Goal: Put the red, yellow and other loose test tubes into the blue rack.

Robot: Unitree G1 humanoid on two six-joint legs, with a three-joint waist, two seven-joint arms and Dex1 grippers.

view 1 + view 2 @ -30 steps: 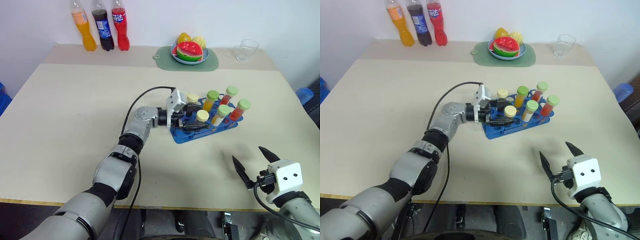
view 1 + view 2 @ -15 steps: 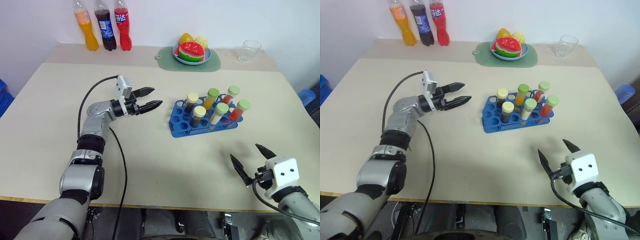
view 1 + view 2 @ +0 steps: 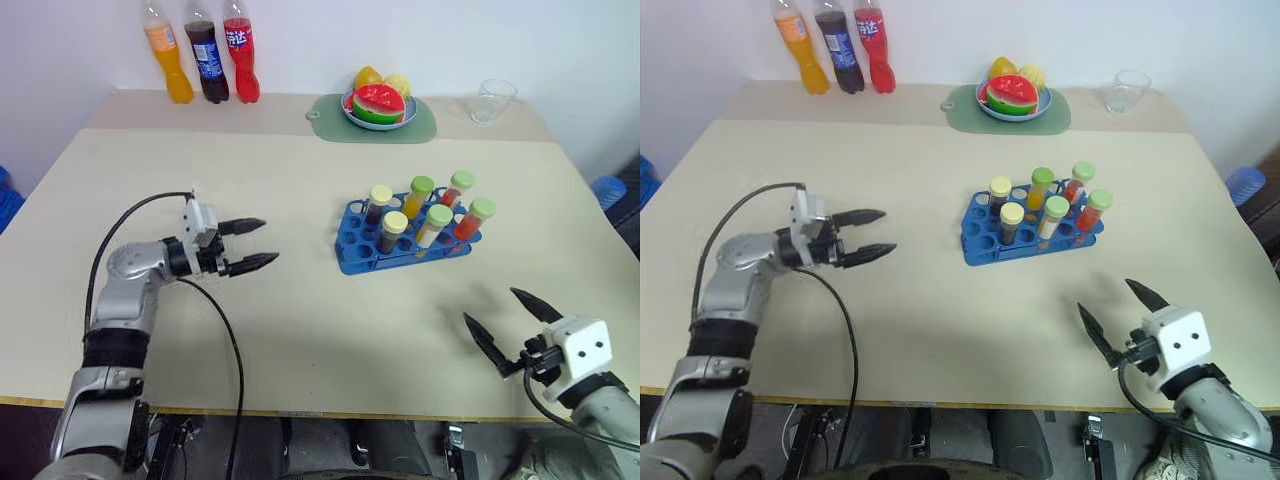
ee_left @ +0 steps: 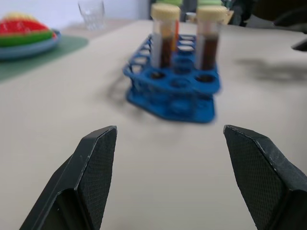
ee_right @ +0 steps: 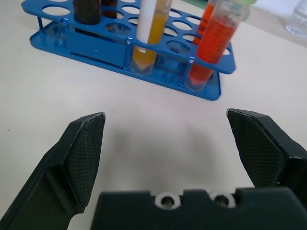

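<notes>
A: Apparently finished? Scanned the worktop (image 3: 300, 330); spotted no loose tubes.
B: Right. Found blue rack (image 3: 352, 262) right of centre with six capped tubes (image 3: 438, 226) upright. Left tool (image 3: 243, 245) and right tool (image 3: 512, 325) gaped wide, empty.

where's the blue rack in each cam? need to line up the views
Left eye view: blue rack right of centre, mid-table, tubes upright in it.
Right eye view: rack just right of centre, mid-table.
Left wrist view: rack beyond the open fingers, upper middle.
Right wrist view: rack across the top, long side facing the camera.
Shared landmark: the red-filled tube at the rack's corner, also close up in the right wrist view.
</notes>
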